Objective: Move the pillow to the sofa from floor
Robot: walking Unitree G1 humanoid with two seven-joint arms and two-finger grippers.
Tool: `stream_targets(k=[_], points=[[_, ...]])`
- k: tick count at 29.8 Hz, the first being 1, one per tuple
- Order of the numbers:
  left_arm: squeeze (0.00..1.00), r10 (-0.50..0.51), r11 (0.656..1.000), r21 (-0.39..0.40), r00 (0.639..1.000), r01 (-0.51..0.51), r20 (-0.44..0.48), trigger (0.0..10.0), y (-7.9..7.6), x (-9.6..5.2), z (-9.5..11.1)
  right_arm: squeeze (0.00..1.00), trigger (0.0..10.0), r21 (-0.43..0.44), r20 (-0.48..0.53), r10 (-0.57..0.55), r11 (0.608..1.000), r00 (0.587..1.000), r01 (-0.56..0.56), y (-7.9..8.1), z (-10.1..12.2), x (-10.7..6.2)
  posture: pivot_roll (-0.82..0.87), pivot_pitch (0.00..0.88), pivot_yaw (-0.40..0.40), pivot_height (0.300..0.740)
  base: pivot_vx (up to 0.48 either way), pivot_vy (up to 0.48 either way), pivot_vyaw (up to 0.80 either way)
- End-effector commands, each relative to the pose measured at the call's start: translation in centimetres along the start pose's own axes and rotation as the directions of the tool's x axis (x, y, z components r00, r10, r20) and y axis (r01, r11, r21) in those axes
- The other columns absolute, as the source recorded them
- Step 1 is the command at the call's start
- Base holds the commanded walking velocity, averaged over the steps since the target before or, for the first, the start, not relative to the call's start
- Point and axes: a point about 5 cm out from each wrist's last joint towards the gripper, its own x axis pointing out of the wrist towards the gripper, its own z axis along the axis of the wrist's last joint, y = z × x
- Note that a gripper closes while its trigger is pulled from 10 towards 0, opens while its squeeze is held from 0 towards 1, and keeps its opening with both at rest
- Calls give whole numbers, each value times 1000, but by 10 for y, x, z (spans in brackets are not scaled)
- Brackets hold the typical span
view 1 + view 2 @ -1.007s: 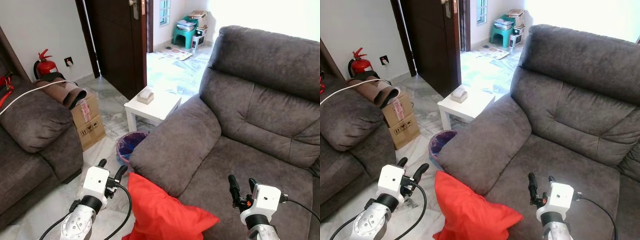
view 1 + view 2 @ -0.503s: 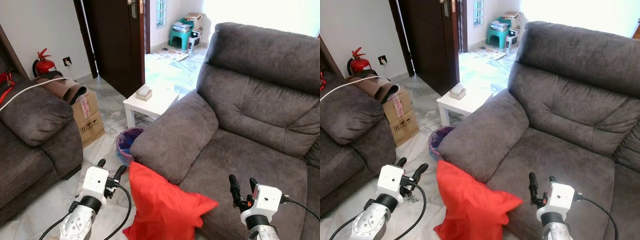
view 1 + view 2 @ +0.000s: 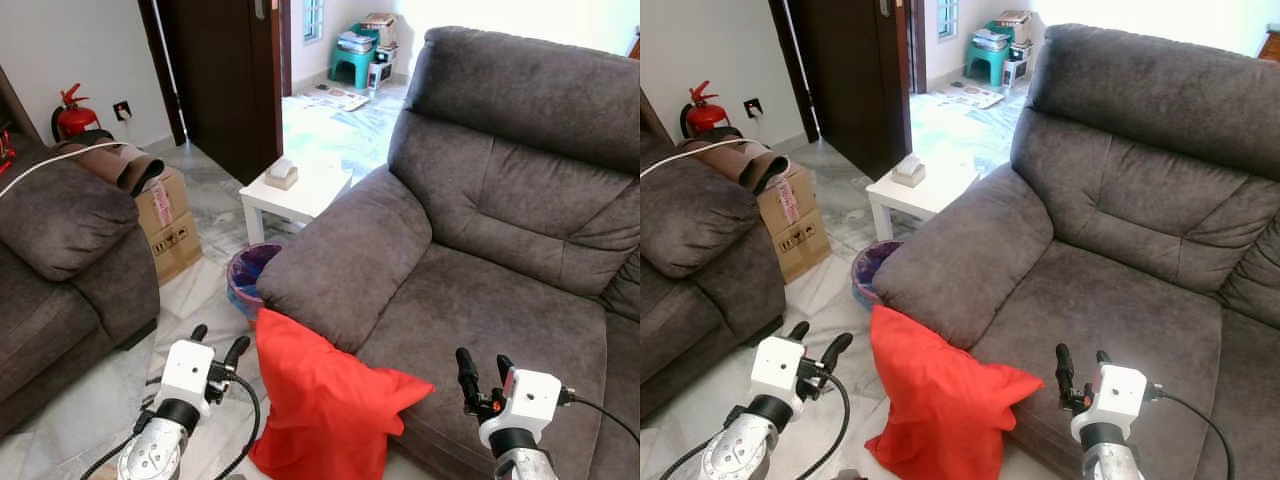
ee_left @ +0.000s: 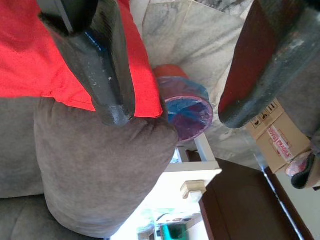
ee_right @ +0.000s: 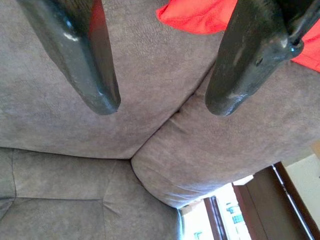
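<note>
The pillow [image 3: 325,405] stands on the floor [image 3: 205,290], leaning against the sofa [image 3: 480,310] front below the armrest, one corner poking onto the seat edge, so we judge it not yet moved. Our left gripper [image 3: 217,353] and right gripper [image 3: 479,367] flank it, both open and empty, probably placed to close in from each side.

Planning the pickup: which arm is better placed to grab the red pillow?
Left. The left end effector hangs open right beside the red pillow, high over the floor; the right end effector sits over the sofa seat.
</note>
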Motion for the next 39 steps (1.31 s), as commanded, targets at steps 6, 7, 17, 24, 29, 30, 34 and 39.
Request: stream_targets(k=[6,7,17,24,29,30,34,39], points=[[0,2,1000,15,1000,-1,-4,10000,1,-3,1,0,10000,-1,-9,10,1000,1000,-10,2,0,2,15,124,-5,661,0,0,0],[0,5,1000,15,1000,-5,-4,10000,2,-2,2,0,10000,1,-9,11,1000,1000,-11,3,0,3,21,126,-6,661,0,0,0],[0,18,1000,13,1000,-18,-4,10000,5,-3,2,0,10000,3,-15,13,1000,1000,-13,8,-3,4,26,126,3,661,0,0,0],[0,0,1000,12,1000,0,1,10000,3,0,4,0,10000,6,20,2,1000,1000,-2,8,2,7,17,125,6,661,0,0,0],[0,-7,1000,10,1000,7,2,10000,1,2,5,0,10000,-5,13,6,1000,1000,-5,7,2,6,7,122,8,661,0,0,0],[0,-7,1000,10,1000,7,2,10000,1,2,5,0,10000,-5,13,6,1000,1000,-5,7,2,6,7,122,8,661,0,0,0],[0,-11,1000,8,1000,11,2,10000,0,3,4,0,10000,-14,1,11,1000,1000,-11,7,2,7,-3,118,11,656,0,0,0],[0,-21,1000,6,1000,21,6,10000,-2,7,5,0,10000,-16,21,5,1000,1000,-5,5,2,5,-10,101,19,651,0,0,0]])
